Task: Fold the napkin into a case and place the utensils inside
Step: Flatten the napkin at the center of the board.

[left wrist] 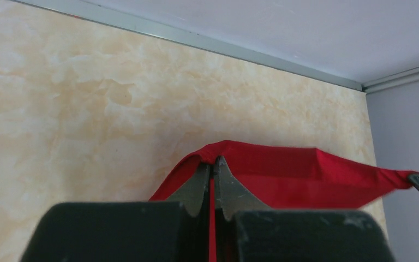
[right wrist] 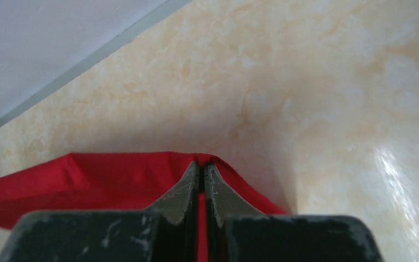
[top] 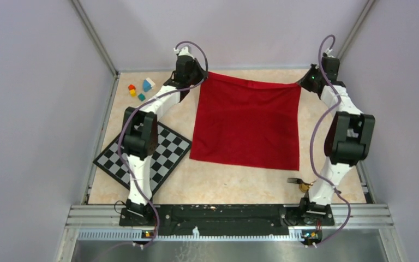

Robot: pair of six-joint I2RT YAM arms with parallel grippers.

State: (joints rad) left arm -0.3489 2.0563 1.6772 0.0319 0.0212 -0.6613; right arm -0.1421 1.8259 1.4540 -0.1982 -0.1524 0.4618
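Observation:
The red napkin (top: 245, 121) lies spread across the middle of the table. Its two far corners are pinched and lifted. My left gripper (top: 203, 75) is shut on the far left corner; in the left wrist view the cloth (left wrist: 283, 174) drapes over the closed fingertips of that gripper (left wrist: 213, 162). My right gripper (top: 304, 83) is shut on the far right corner, with red fabric (right wrist: 109, 174) running off to the left of its tips (right wrist: 201, 165). The dark fork (top: 294, 180) and the gold spoon bowl (top: 304, 187) lie near the right arm's base, partly hidden by it.
A black-and-white checkered mat (top: 169, 153) lies under the left arm at the near left. Small coloured blocks (top: 139, 90) sit at the far left corner. Walls and a metal rail bound the table at the back and sides.

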